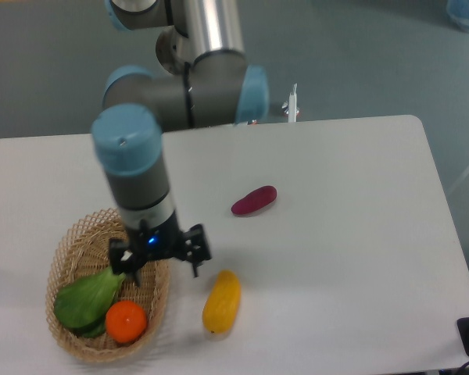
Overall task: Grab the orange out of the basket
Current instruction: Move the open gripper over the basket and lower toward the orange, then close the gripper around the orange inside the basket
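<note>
While the orange lies untouched in the basket, we hold our gripper above its rim, jaws apart and empty.

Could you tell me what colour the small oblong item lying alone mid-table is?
The sweet potato is dark reddish-purple, shown clearly in the fixed camera view.

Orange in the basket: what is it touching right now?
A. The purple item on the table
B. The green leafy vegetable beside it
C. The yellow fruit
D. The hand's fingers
B: the orange lies in the basket against the green leafy vegetable; the hand is open above it.
</note>
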You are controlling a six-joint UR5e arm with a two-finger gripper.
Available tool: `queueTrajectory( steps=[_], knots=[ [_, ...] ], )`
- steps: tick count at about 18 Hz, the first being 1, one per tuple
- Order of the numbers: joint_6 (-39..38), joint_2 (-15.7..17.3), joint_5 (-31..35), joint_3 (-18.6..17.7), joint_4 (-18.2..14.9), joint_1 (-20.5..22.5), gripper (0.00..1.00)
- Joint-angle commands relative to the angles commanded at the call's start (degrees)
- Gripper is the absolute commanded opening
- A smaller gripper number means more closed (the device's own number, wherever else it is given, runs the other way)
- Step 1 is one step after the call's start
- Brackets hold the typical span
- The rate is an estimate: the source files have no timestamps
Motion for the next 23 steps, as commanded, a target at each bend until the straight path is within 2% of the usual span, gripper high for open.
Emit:
queueTrajectory(
  steps=[3, 7, 23],
  knots=[
    [-6.1, -4.0, -0.1, 0.7, 0.3, -2.6, 1.00],
    [-8.0, -7.5, -0.3, 1.1, 1.9, -3.1, 1.00],
    [-7.9, -11.7, 0.1, 2.6, 2.5, -3.5, 1.00]
  ],
)
